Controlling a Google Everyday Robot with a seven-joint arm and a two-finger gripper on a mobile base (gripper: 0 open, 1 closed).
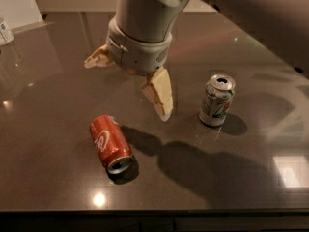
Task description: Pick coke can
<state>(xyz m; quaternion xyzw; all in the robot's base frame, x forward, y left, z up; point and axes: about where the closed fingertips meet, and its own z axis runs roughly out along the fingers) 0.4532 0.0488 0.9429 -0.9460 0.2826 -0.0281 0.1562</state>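
The coke can (111, 143) is red-orange with white script and lies on its side on the dark table (53, 187), its silver open end toward the front edge. My gripper (126, 91) hangs above the table just behind and to the right of the can, not touching it. It is open and empty, with one cream finger (159, 94) pointing down near the can and the other finger (99, 58) spread out to the back left.
A white-silver can with green markings (217, 99) stands upright to the right of the gripper. A white object (5, 30) sits at the far left edge. The dark green can is hidden behind my arm.
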